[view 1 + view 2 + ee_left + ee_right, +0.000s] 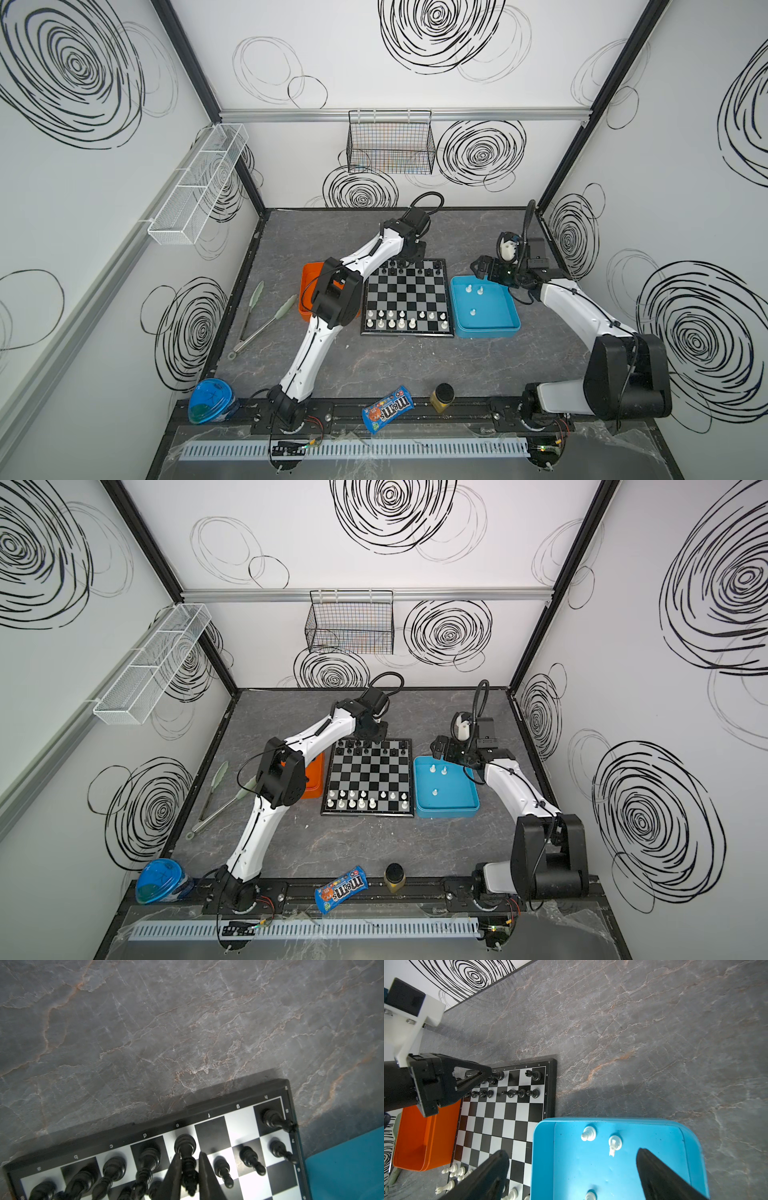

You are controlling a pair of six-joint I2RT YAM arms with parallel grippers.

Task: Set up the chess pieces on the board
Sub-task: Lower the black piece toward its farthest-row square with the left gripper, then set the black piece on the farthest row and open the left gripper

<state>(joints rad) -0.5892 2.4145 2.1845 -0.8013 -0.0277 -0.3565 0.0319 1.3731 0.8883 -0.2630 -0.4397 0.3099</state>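
Black chess piece (185, 1144), glossy, ringed, stands on the board's (212, 1132) far row between the left gripper's (189, 1154) narrow fingers, contact unclear; right gripper (572, 1152) gapes wide.

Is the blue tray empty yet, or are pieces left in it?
Not empty: three white chess pieces sit inside the blue tray, seen in both top views and the right wrist view.

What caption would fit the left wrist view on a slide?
Fingers of the left gripper pinch a black chess piece at the e8 square of the board.
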